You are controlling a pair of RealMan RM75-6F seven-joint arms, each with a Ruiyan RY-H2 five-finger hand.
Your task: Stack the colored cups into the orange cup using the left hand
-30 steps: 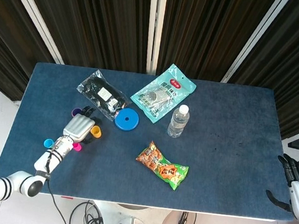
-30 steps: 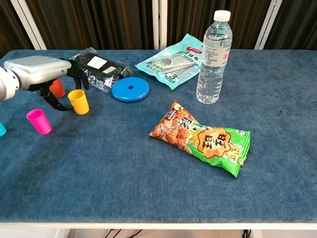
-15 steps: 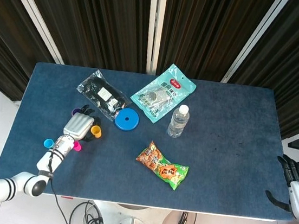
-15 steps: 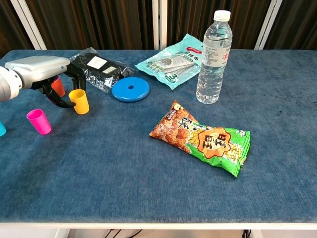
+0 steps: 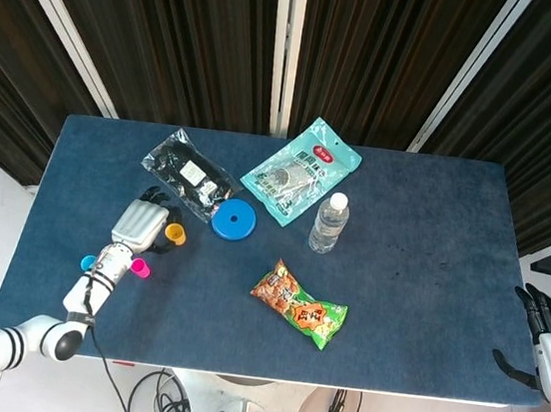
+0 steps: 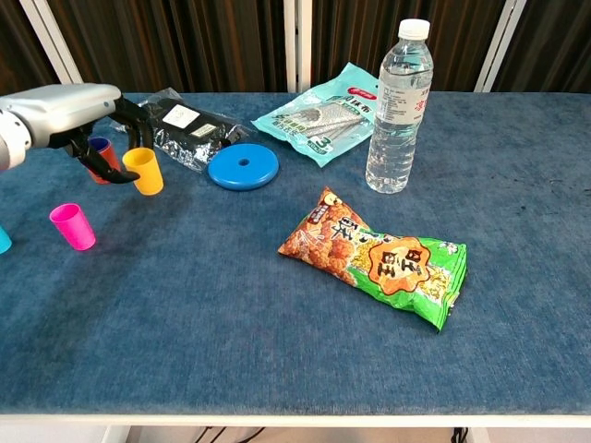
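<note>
Your head view looks steeply down from high above the near edge, taking in the whole blue table (image 5: 432,245) against the dark curtain (image 5: 374,57). Your chest view sits low and close at that edge, facing across. Both share the water bottle (image 5: 329,223) (image 6: 399,106) and snack bag (image 5: 299,304) (image 6: 379,258).

Blue cup (image 6: 3,240) cropped at edge
</note>
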